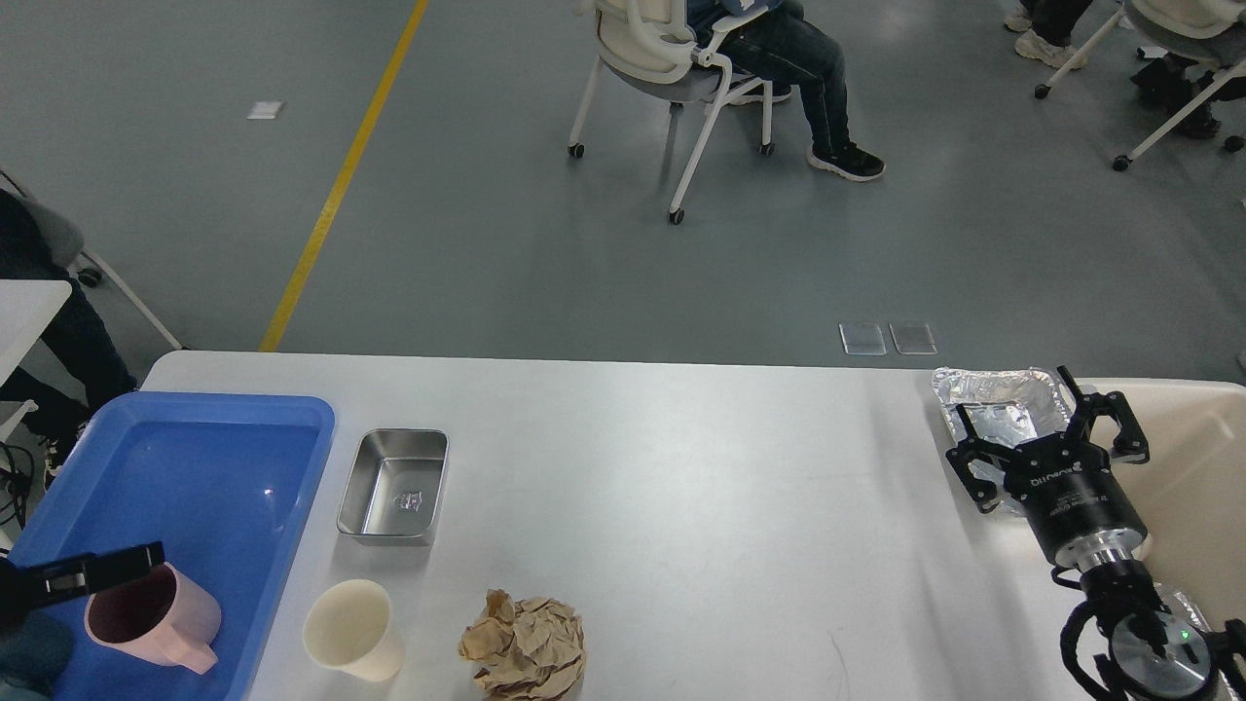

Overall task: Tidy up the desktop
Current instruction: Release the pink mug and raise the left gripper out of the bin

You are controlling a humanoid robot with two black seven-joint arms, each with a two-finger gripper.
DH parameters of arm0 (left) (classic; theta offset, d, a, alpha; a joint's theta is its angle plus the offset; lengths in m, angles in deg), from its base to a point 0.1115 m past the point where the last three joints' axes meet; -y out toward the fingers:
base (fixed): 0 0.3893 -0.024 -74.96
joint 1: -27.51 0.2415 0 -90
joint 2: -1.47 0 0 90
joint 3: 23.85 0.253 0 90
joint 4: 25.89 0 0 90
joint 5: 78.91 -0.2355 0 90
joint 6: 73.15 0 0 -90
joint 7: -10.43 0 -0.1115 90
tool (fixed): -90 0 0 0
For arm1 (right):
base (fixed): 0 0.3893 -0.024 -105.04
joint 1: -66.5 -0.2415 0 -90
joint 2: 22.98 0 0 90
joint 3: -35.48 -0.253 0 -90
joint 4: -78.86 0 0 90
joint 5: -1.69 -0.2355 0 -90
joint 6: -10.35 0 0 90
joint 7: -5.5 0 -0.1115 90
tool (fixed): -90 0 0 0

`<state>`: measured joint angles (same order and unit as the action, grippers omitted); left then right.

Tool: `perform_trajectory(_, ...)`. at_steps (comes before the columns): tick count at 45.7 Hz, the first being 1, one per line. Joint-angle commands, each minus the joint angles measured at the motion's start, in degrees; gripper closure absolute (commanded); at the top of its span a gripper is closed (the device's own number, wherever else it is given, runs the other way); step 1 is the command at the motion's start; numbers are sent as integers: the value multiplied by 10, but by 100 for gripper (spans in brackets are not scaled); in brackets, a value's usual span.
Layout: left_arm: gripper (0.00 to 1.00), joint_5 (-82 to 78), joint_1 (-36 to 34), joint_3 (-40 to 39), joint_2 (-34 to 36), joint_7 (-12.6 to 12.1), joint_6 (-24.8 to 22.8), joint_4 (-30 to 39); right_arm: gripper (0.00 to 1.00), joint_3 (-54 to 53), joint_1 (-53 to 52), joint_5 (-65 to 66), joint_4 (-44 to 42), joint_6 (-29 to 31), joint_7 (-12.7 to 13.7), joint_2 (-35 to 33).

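The white desktop point(681, 467) holds a small steel tin point(394, 484), a cream paper cup point(352, 628) and a crumpled brown paper ball point(526, 643) near the front left. A pink mug point(151, 618) stands upright in the blue tray point(234, 404). My left gripper point(97, 574) hovers just above the mug's rim; one black finger shows and it no longer holds the mug. A crinkled foil tray point(998, 404) lies at the far right. My right gripper point(1046, 428) is open, its fingers spread over the foil tray's near edge.
A cream-coloured bin point(1197, 458) stands beside the desktop's right edge, behind my right arm. People sit on wheeled chairs point(672, 68) on the grey floor beyond the desktop. A yellow floor line point(341, 175) runs at the left.
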<state>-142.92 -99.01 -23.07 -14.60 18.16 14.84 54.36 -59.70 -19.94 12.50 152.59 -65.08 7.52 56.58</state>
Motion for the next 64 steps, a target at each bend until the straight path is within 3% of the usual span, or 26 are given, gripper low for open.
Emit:
perform_trajectory(1,8,0,-45,-33,25,-3,-65,15,0,1,0,0,0,-1,0,0)
perform_trajectory(7,8,-1,-72,-48,46,-5,-78,22,0,0,0,0,0,-1,0,-1)
perform_trajectory(14,7,0,-172,-52,47,-13,-118,54,0,1,-1,1,1,-3,0,0)
perform_trajectory(21,7,0,-233,-52,40,-39,-121,83,0,1,-1,0,1,-3,1,-3)
perform_trajectory(27,7,0,-265,-53,-8,-48,-113,96,0,1,1,1,1,-3,1,-5)
perform_trajectory(39,7,-1,-258,-47,-50,-112,-54,123,0,-1,5,0,2,-3,1,-6)
perform_trajectory(55,5,-1,-241,-45,-62,-111,-50,134,0,-1,5,0,2,-3,1,-6)
perform_trajectory(64,5,4,-205,-42,-118,-129,-50,69,0,-1,5,1,2,-3,0,-4)
